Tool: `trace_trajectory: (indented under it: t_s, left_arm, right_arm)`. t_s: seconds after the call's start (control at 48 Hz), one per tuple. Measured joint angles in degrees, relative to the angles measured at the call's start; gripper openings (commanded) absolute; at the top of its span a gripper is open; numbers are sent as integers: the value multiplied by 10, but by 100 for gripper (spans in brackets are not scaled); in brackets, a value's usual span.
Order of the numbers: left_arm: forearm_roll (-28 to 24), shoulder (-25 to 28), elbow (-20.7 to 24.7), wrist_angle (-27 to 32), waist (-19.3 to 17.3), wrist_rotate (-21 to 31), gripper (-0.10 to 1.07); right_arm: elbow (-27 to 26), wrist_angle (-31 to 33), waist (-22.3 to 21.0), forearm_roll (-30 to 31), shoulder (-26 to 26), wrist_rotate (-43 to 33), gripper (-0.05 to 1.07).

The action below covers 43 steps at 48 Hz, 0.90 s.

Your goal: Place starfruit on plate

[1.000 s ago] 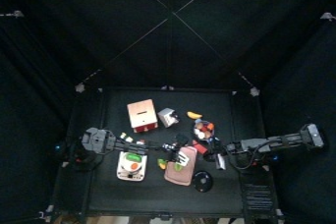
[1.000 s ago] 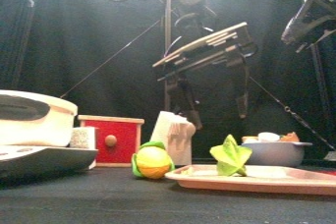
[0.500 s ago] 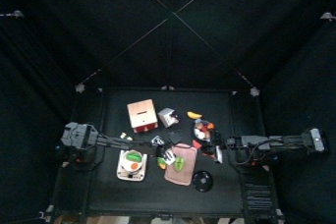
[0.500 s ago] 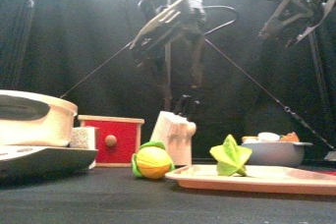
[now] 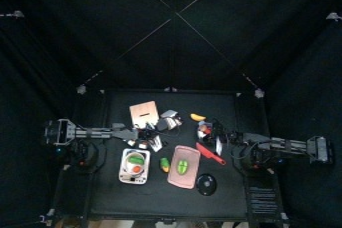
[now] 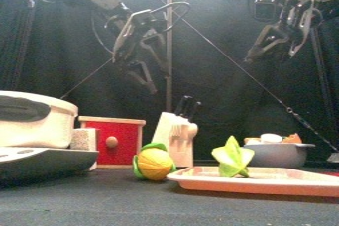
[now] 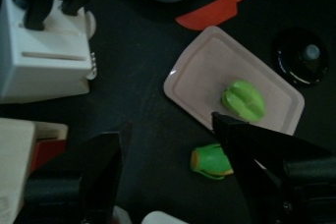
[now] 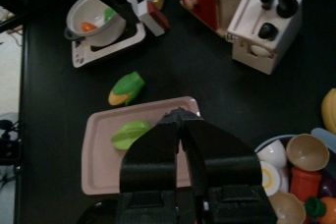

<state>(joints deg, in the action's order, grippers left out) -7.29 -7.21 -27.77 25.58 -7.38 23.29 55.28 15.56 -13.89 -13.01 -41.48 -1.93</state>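
The green starfruit (image 6: 233,158) stands on the pink plate (image 6: 265,181), apart from both grippers; it also shows lying on the plate (image 7: 217,56) as a starfruit (image 7: 245,100) in the left wrist view, and as a starfruit (image 8: 132,135) on the plate (image 8: 112,169) in the right wrist view. My left gripper (image 7: 168,130) hangs high over the table, open and empty, left of the plate (image 5: 185,169) in the top view. My right gripper (image 8: 184,118) is shut on nothing, raised above the plate's right side, seen as the right gripper (image 6: 283,32) in the front view.
A yellow-green fruit (image 6: 154,162) lies beside the plate. A knife block (image 6: 173,137), a red box (image 6: 114,139) and a white scale (image 6: 32,121) stand to the left. A bowl (image 6: 279,153) sits behind the plate. A red knife (image 7: 221,9) and a black disc (image 7: 306,53) lie nearby.
The left arm has drawn back from the table's middle. In the front view the left gripper has swung to the left and the right gripper has moved a little to the left. The starfruit has stayed on the plate.
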Motion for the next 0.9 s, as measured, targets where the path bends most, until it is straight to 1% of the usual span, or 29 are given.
trace_trajectory:
  t_s: [0.083, 0.188, 0.333, 0.479, 0.583, 0.646, 0.729, 0.812, 0.896]
  left_arm:
    - [15, -23, -31, -25, -11, -47, 98]
    - [23, -47, -63, -52, -13, -101, 98]
    - [24, -80, -97, -71, -12, -149, 98]
    - [15, -116, -139, -104, -16, -163, 98]
    - [-5, -145, -178, -139, -19, -163, 98]
    - [-17, -165, -203, -164, -21, -163, 98]
    - [-31, -197, -241, -215, -23, -163, 98]
    - [-33, -235, -274, -266, -23, -159, 98]
    - [-32, -272, -300, -295, -23, -160, 98]
  right_arm:
    - [-1, -1, -11, 0, 11, 0, 4]
    - [-2, -1, -15, -4, 19, -1, 4]
    - [-2, -1, -15, -9, 32, -1, 4]
    - [-2, 16, -15, -12, 33, -2, 4]
    - [-4, 52, -15, -13, 28, -3, 4]
    - [-9, 80, -16, -13, 24, -3, 4]
    - [-17, 129, -15, -12, 16, -3, 4]
    - [-20, 174, -15, -14, 9, -4, 5]
    - [-20, 230, -15, -19, -3, -9, 8]
